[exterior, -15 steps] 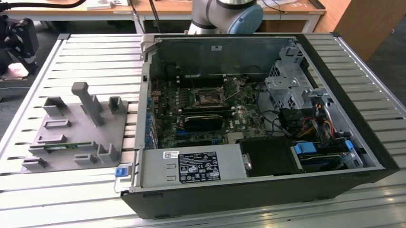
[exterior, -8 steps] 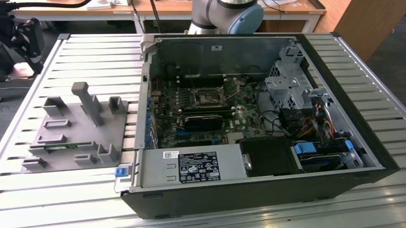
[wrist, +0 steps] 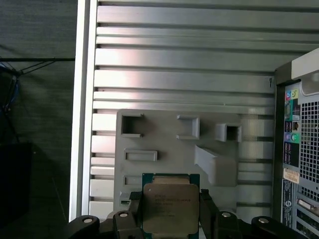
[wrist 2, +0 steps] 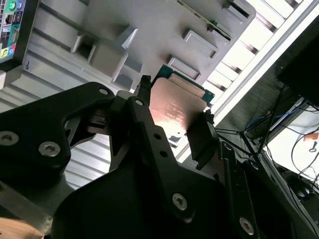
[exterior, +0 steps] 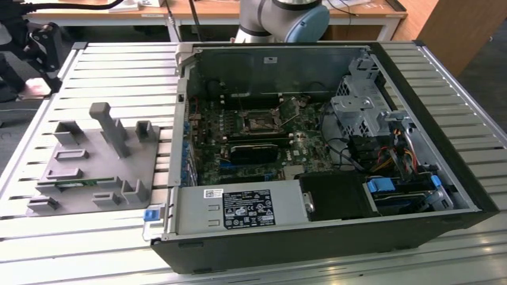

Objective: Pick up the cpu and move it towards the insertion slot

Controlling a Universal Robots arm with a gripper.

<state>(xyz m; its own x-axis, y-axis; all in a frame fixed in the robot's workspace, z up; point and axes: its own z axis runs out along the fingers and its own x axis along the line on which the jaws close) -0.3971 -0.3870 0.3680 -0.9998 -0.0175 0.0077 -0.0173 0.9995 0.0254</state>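
Though gripped firmly, by the look of it: cpu (wrist: pixel 167 208) pinched at two opposite edges between the gripper's (wrist: pixel 169 213) closed-in jaws, over the grey fixture (wrist: pixel 164 134), outside the case (wrist: pixel 299 149), well apart from the slot (exterior: pixel 259 123). Likely risks: slipping or tilting in so thin an edge hold; clipping the case wall; landing skewed on the socket.

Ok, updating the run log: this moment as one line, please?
gripper: shut on cpu | cpu: held over grey fixture plate | insertion slot: in open case
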